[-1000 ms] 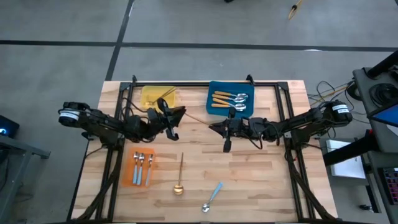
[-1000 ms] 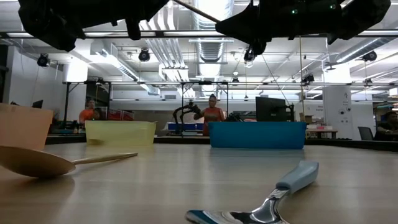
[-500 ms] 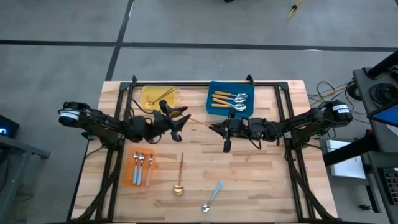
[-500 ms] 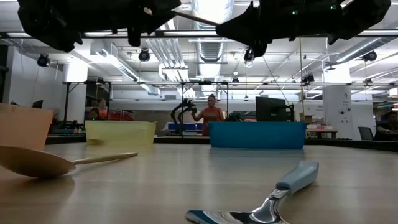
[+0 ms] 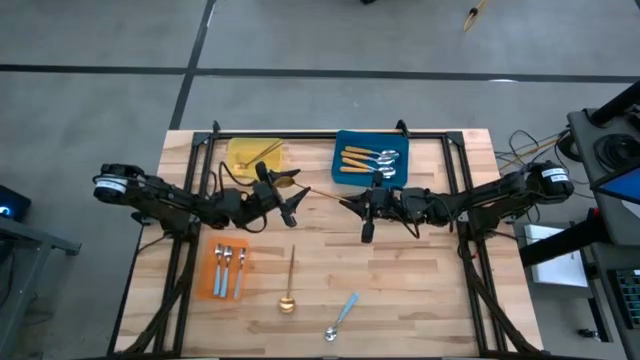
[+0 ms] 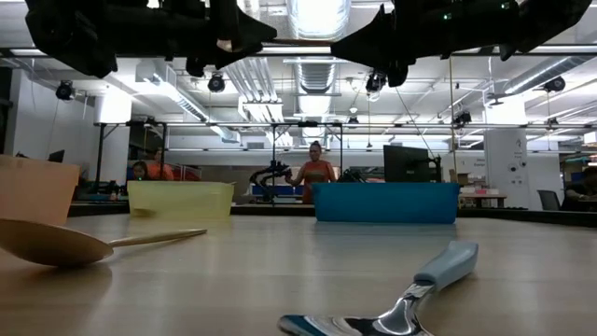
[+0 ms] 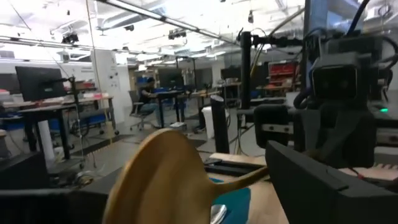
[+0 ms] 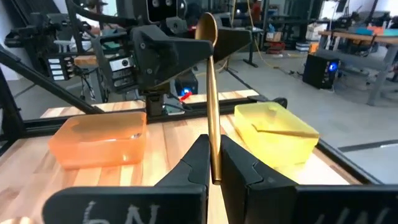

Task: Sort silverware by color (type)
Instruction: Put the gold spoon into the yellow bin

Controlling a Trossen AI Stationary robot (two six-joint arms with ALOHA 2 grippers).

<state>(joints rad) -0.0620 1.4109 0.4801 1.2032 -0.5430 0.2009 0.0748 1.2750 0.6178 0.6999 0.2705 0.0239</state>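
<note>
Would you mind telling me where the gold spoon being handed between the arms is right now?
In the high view the gold spoon hangs above the table's middle, between the left gripper and the right gripper, whose shut jaws hold its handle, near the blue tray.

Three trays: yellow (image 5: 243, 152), blue (image 5: 398, 146), orange (image 5: 218, 282). Gold spoons: four (image 5: 289, 282). Orange-handled spoons: four (image 5: 355, 159). Blue-handled spoons: four (image 5: 342, 315).
</note>
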